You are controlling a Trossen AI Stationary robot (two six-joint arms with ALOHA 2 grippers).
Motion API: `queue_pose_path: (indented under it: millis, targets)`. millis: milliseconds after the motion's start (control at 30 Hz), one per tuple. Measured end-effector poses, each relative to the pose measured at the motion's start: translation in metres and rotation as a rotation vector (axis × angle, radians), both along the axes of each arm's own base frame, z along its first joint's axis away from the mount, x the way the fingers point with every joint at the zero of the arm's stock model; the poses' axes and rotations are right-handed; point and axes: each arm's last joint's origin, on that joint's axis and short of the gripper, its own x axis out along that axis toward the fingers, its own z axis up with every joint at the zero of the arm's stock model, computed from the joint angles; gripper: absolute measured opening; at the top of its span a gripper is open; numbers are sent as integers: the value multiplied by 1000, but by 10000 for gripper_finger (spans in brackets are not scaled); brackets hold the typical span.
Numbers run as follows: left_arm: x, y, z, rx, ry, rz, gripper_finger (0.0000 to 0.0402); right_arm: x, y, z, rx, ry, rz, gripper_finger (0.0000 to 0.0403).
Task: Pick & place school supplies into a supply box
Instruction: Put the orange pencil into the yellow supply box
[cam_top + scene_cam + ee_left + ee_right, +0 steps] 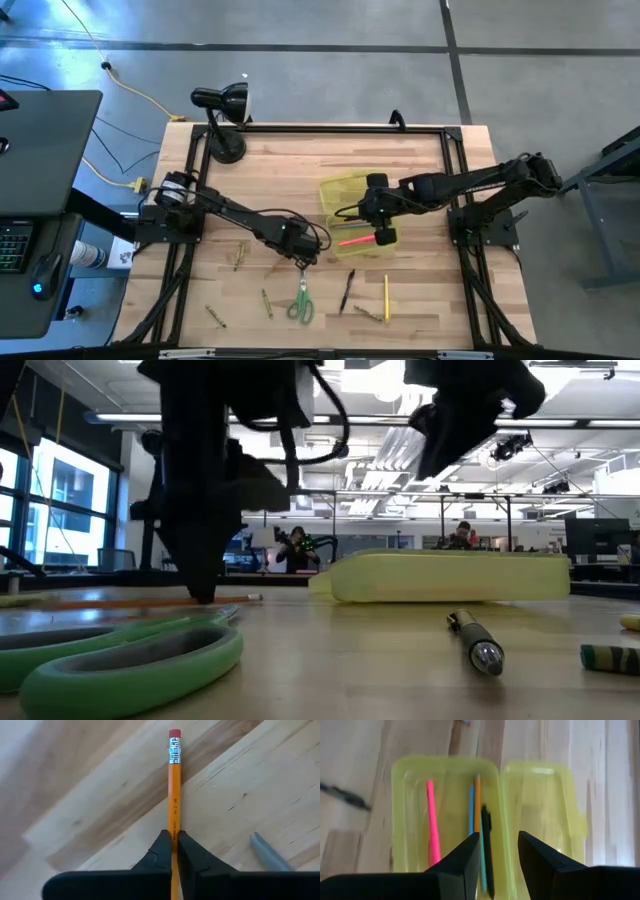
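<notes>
The orange pencil (173,795) is pinched lengthwise by the left gripper (173,851); the supply box (335,188) (seemingly rightward) is overhung by the parted right gripper (498,851).

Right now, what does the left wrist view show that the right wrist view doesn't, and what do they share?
Only the left wrist view shows the left hand closed on an orange pencil with a pink eraser, and a grey tip lying beside it.

Only the right wrist view shows the right hand open above the yellow-green supply box, lid folded open, holding a pink marker, blue and orange pencils and a black pen.

Both show the wooden table.
</notes>
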Motion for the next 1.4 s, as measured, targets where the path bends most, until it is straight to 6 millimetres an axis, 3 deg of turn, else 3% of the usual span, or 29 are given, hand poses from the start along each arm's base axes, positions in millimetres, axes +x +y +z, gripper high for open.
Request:
queue_pose_path:
  millis: [100,200,400,533,933,1067,1233,1400]
  targets:
    - [14,-2,28,44,-56,-63,10,-12,2,7,17,18,-32,113]
    - [24,1,59,108,-81,-121,15,-25,6,17,41,-1,-54,113]
    - [56,11,126,295,-343,-256,15,-48,15,39,93,-87,-68,113]
    - [68,19,146,318,-456,-345,12,-61,19,51,115,-154,-89,113]
    - [45,23,130,265,-183,-318,76,-73,36,56,140,-177,-34,113]
    - [37,24,104,224,-58,-330,121,-73,38,56,137,-175,-24,113]
    - [28,21,63,212,-33,-231,181,-73,40,56,99,-193,-40,113]
    - [22,12,37,186,-57,-216,196,-73,40,56,93,-200,-41,113]
